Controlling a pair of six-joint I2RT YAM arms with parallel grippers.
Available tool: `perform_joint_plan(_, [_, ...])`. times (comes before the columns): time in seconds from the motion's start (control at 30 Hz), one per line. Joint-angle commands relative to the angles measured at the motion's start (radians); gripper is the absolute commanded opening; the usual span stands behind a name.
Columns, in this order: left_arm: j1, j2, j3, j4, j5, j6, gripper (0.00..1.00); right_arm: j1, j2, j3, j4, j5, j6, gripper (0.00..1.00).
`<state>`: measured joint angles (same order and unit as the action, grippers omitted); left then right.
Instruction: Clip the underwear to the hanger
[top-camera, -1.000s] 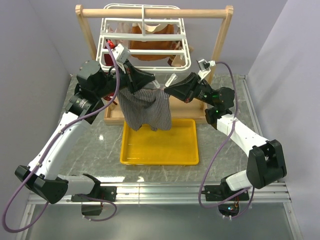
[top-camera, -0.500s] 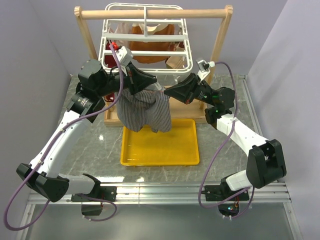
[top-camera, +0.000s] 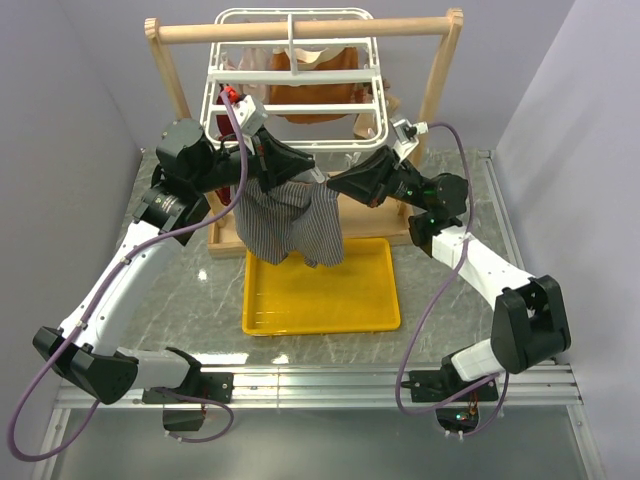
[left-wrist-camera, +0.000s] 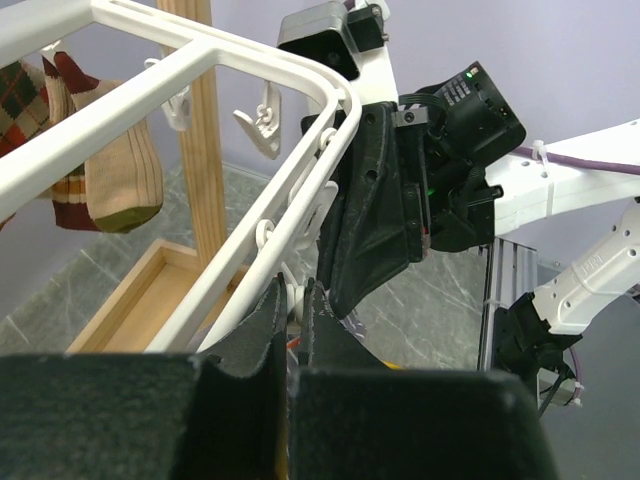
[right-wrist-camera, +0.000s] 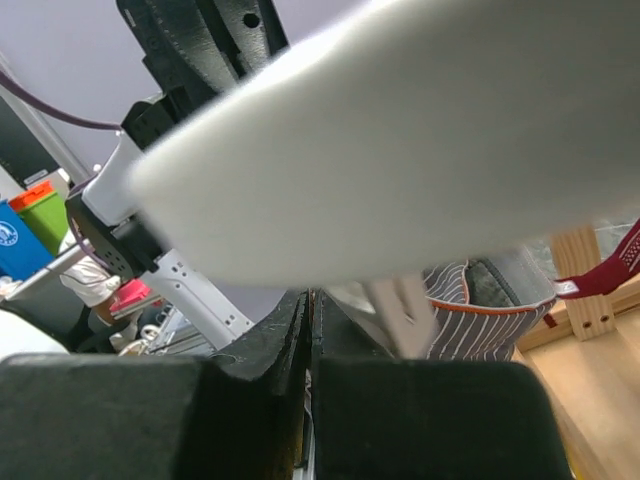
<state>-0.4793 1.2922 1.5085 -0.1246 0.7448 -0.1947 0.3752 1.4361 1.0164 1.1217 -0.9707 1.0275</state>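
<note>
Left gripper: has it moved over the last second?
Yes, slightly: the left gripper has edged right in the top view, away from the wooden stand's left post.

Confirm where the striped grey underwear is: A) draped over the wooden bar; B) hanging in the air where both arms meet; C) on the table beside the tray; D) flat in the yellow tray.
B: the underwear hangs bunched below the left arm's fingers and the right arm's fingers, above the yellow tray.

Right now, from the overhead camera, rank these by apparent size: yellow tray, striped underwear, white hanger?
1. hanger, though hanging nearer the camera may flatter it
2. yellow tray
3. underwear
</note>
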Motion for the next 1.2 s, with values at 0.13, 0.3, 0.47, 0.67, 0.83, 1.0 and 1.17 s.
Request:
perform_joint_plan(0.13, [-0.033, 0.005, -0.016, -0.156, 0.22, -0.008, 0.0, 0.001, 0.027, 0.083, 0.072, 0.01, 0.031, 0.0])
perform_joint_plan(0.3, [-0.033, 0.012, -0.016, -0.165, 0.231, 0.001, 0.0, 0.005, 0.027, 0.097, 0.098, 0.018, 0.058, 0.0])
perform_joint_plan(0.47, [-0.032, 0.009, -0.018, -0.158, 0.234, -0.003, 0.0, 0.005, 0.026, 0.1, 0.128, 0.004, 0.091, 0.0])
perform_joint_plan(0.67, [-0.033, 0.005, -0.019, -0.161, 0.238, 0.0, 0.0, 0.007, 0.027, 0.097, 0.144, -0.014, 0.102, 0.0])
perform_joint_plan(0.83, [-0.031, 0.006, -0.019, -0.165, 0.248, 0.008, 0.0, 0.01, 0.044, 0.102, 0.142, -0.014, 0.097, 0.0])
perform_joint_plan(1.0, [-0.031, -0.002, -0.021, -0.153, 0.232, -0.002, 0.0, 0.011, 0.031, 0.076, 0.075, -0.014, 0.028, 0.0])
perform_joint_plan(1.17, [-0.033, 0.002, -0.004, -0.165, 0.199, -0.011, 0.0, 0.01, -0.011, -0.012, -0.142, 0.013, -0.128, 0.0])
